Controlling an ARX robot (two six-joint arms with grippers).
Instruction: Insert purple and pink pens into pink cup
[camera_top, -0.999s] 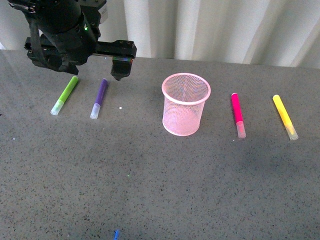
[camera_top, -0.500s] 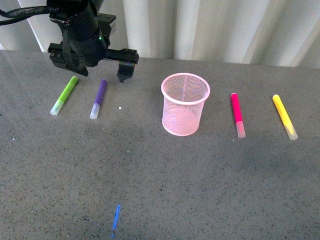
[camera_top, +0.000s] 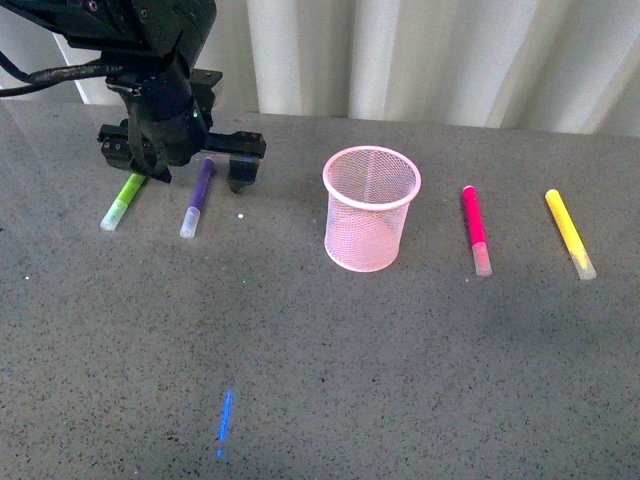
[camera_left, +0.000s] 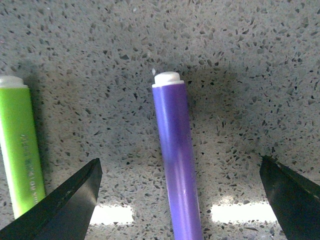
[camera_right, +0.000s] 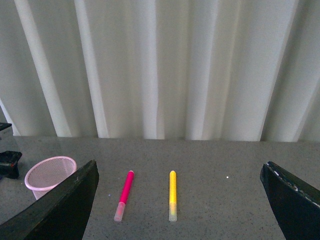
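Observation:
The purple pen (camera_top: 198, 197) lies flat at the table's back left, pale cap toward me. My left gripper (camera_top: 186, 172) is open and low over its far end, one finger on each side; in the left wrist view the purple pen (camera_left: 177, 160) runs between the two dark fingertips (camera_left: 65, 202) without touching them. The pink cup (camera_top: 370, 207) stands upright and empty in the middle. To its right lies the pink pen (camera_top: 475, 229), also seen as the pink pen (camera_right: 124, 194) in the right wrist view beside the pink cup (camera_right: 49, 174). My right gripper (camera_right: 177, 200) is open, raised off the table, holding nothing.
A lime-green marker (camera_top: 122, 200) lies just left of the purple pen, close to the left finger; it shows as the lime-green marker (camera_left: 21, 145) in the left wrist view. A yellow marker (camera_top: 569, 233) lies far right. White curtains hang behind the grey speckled table (camera_top: 330, 350).
The left gripper has come down and slightly forward, from above the pens' nearer parts to straddling the purple pen. Pens and cup have not moved.

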